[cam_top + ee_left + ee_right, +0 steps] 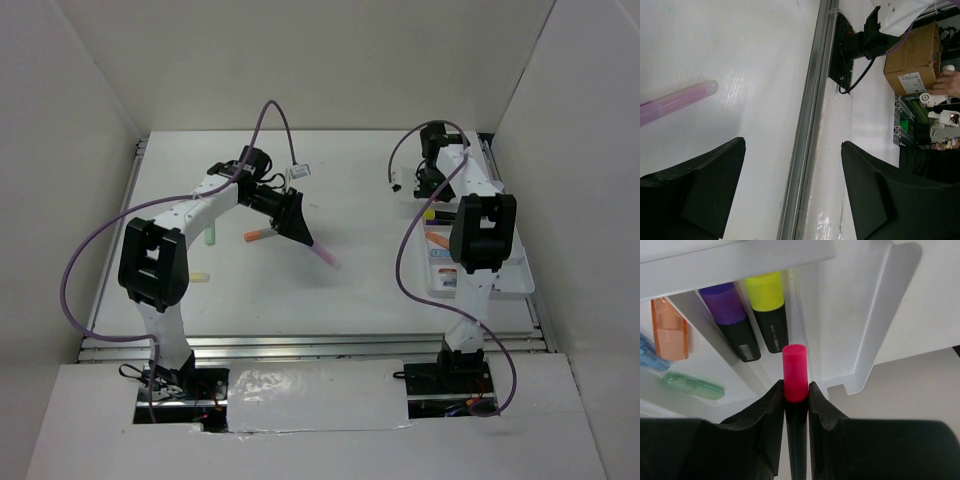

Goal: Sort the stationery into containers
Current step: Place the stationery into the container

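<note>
A pale purple marker lies on the table just off the tips of my left gripper. That gripper is open and holds nothing. The marker sits outside its left finger. My right gripper is shut on a black highlighter with a pink cap, held over the far end of the white divided tray. In the tray lie a purple-capped highlighter, a yellow-capped one, an orange marker, a green marker and a blue one.
An orange marker, a green marker and a yellow marker lie loose on the left half of the table. A metal rail runs along the table's near edge. White walls close in both sides.
</note>
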Available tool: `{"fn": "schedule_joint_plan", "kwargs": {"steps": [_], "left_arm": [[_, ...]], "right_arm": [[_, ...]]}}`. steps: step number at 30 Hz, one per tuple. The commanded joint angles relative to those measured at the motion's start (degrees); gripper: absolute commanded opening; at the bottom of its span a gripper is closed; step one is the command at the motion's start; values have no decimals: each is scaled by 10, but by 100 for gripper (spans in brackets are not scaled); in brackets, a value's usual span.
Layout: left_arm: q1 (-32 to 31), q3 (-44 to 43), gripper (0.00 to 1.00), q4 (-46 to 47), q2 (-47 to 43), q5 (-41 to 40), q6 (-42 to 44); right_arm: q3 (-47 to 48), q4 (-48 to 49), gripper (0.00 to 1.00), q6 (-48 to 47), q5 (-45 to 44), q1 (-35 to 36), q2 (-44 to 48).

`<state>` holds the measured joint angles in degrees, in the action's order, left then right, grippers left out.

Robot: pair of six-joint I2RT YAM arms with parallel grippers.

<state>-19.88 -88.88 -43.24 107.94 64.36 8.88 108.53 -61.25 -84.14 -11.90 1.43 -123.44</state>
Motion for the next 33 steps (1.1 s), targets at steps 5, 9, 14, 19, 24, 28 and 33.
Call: {"fn": "schedule_joint_plan", "kwargs": {"steps": [5, 9, 14, 19, 24, 28, 33], "left_arm": [[12, -11, 90, 3, 6, 22, 17], [13, -16, 91, 1, 9, 22, 14], [15, -13, 91, 11, -2, 16, 10], [26, 5, 99, 43, -11, -12, -21], [81, 92, 99, 219, -98, -154, -192], [113, 124, 99, 287, -165, -272, -233], [170, 123, 99, 305, -195, -348, -201]], "right_arm": [[25, -64, 7, -33, 13, -4, 23], [-2, -44, 13, -40, 7, -4, 36], [-2, -42, 20, -42, 7, -3, 33], [-10, -36, 36, -43, 0, -3, 38], [-20, -26, 41, -42, -9, -2, 41], [-35, -14, 42, -42, -10, -3, 50], [-10, 22, 40, 5, 48, -3, 65]]}}
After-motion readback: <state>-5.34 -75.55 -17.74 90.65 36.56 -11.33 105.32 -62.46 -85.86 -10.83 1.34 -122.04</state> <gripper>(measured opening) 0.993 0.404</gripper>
